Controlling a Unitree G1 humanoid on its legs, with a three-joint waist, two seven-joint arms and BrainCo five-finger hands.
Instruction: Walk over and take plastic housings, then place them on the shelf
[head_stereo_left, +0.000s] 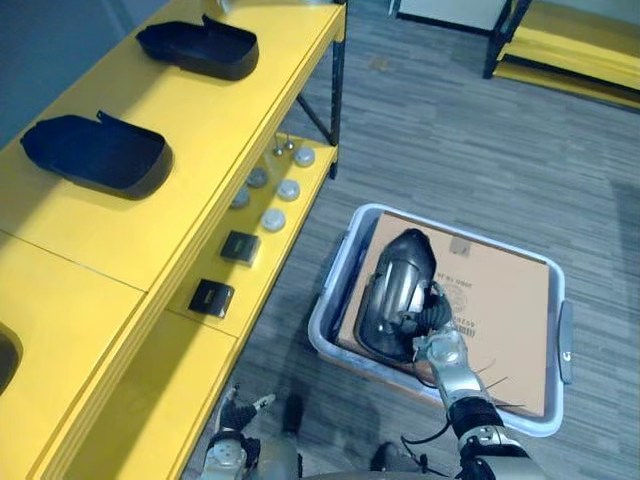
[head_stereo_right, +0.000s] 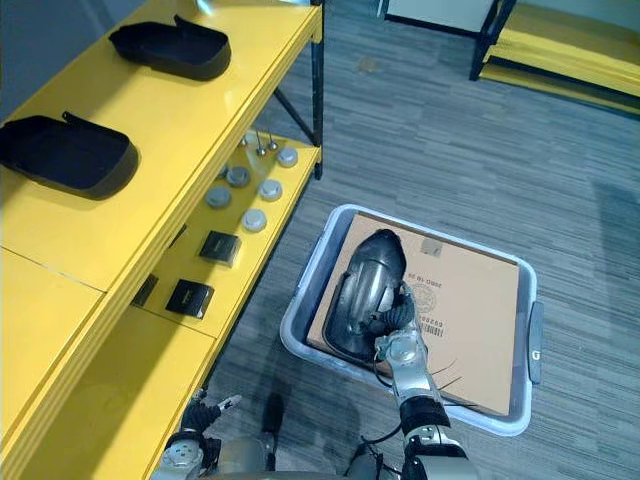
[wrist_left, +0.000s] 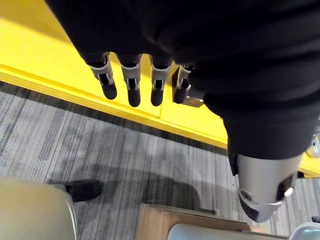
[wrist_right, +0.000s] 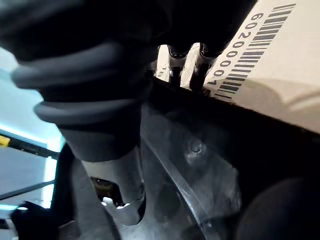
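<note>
Right hand (head_stereo_left: 440, 345) is open at the black housing's right rim; I judge a straight, level lift clears the bin (head_stereo_left: 330, 295) best.

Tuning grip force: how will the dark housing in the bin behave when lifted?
The housing looks like a thin hollow shell, so probably stiff and light. Its glossy curved surface may be slippery. Rounded, it could rock on the flat cardboard.

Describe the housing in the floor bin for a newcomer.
Beside the yellow shelf, a grey bin on the floor holds a cardboard sheet. The dark housing lies on it, shelf side, right hand open at its edge. The two other housings sit on the shelf top.
</note>
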